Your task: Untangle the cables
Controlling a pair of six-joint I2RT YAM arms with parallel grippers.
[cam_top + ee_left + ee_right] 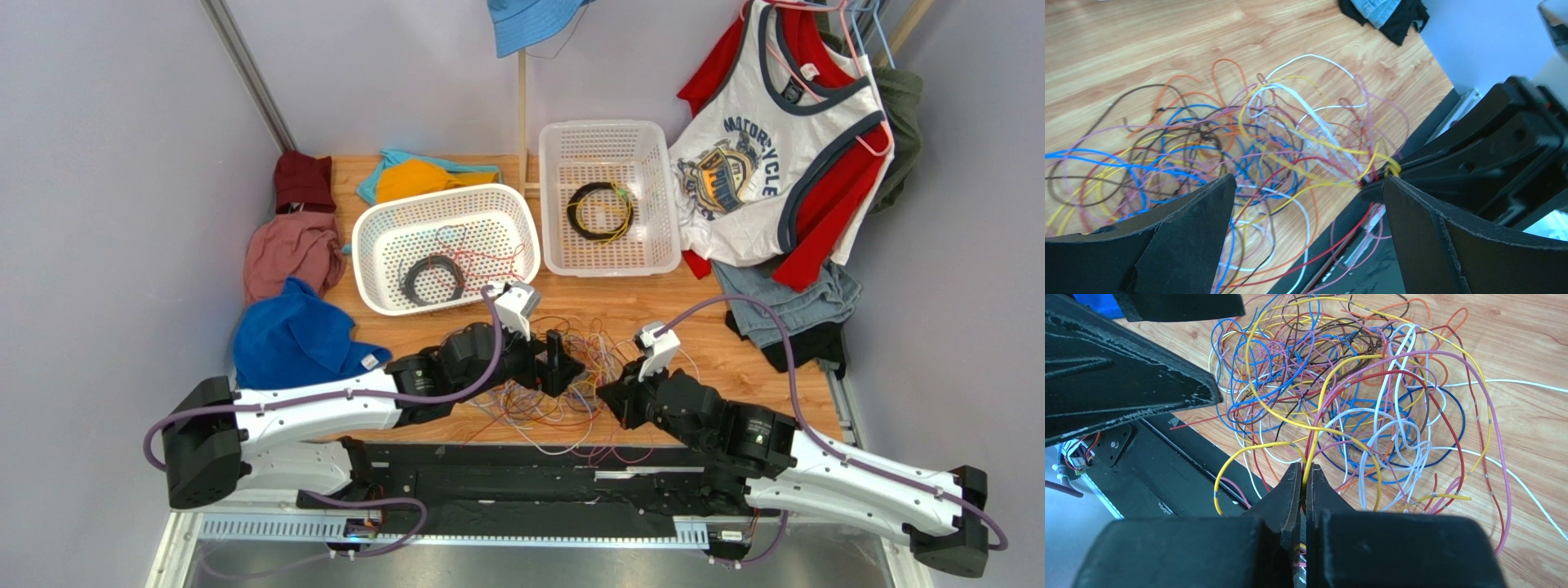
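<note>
The cables (552, 390) lie in a loose tangle of yellow, blue, red, pink, white, orange and brown strands on the wooden table, between the two grippers. In the left wrist view the tangle (1247, 141) spreads below my left gripper (1309, 179), which hangs wide open over its near edge with nothing between its fingers. My right gripper (1301, 470) is shut on a yellow cable (1315, 425) at the tangle's near side; the strand rises from the pile (1352, 386) into the jaws. From above, the left gripper (561, 364) and the right gripper (610, 398) stand close together.
A white basket (444, 192) at the back holds a black coil (432, 279); a second basket (610, 126) holds a black and yellow coil (599, 211). Clothes lie at the left (294, 337) and right (785, 300). A black rail (528, 472) runs along the near edge.
</note>
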